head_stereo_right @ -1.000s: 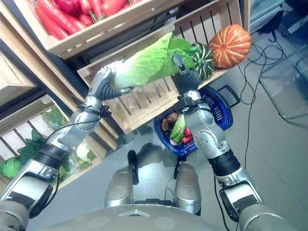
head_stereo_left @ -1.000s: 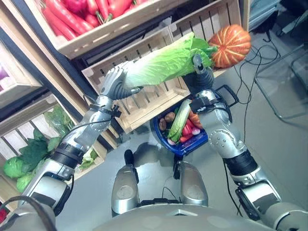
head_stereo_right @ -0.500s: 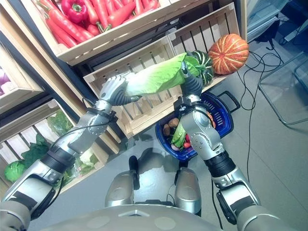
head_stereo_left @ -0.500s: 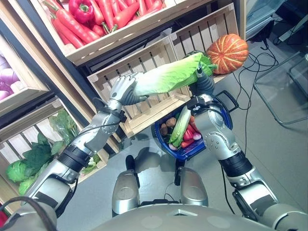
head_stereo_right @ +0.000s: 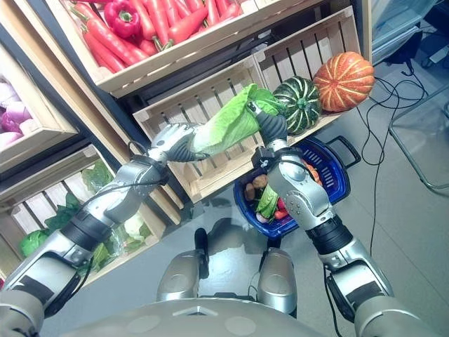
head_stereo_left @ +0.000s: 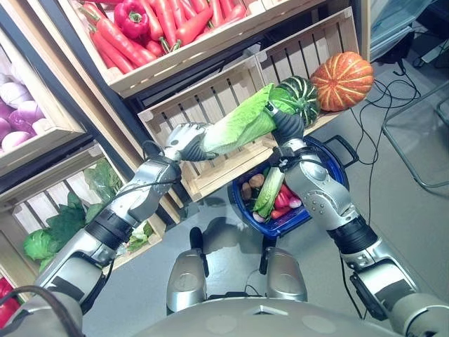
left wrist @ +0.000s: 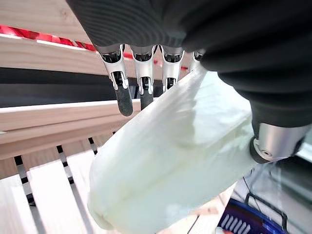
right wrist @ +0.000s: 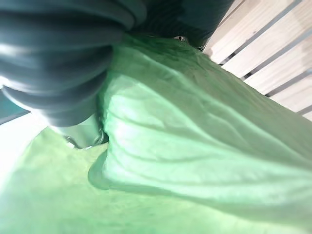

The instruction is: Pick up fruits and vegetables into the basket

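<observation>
A long cabbage point(head_stereo_left: 238, 126) with a white stalk and green leaves hangs between my two hands in front of the slatted crates. My left hand point(head_stereo_left: 184, 142) is shut on the white stalk end, which lies between its fingers point(left wrist: 123, 95) and thumb. My right hand point(head_stereo_left: 286, 126) holds the leafy end, one digit lying over the leaves point(right wrist: 195, 146). Below my right forearm the blue basket point(head_stereo_left: 295, 223) stands on the floor. It holds a long green vegetable point(head_stereo_left: 270, 193), potatoes point(head_stereo_left: 256, 181) and red pieces.
An orange pumpkin point(head_stereo_left: 342, 71) and a striped green squash point(head_stereo_left: 303, 98) sit in the crate right of the cabbage. Long red chili peppers and a red bell pepper point(head_stereo_left: 135, 15) fill the upper crate. Leafy greens point(head_stereo_left: 63, 225) lie in the lower left crate. A metal frame point(head_stereo_left: 421, 140) stands at the right.
The camera has shifted, showing more of the upper shelves. Both hands have carried the cabbage lower and further from the camera, closer above the basket.
</observation>
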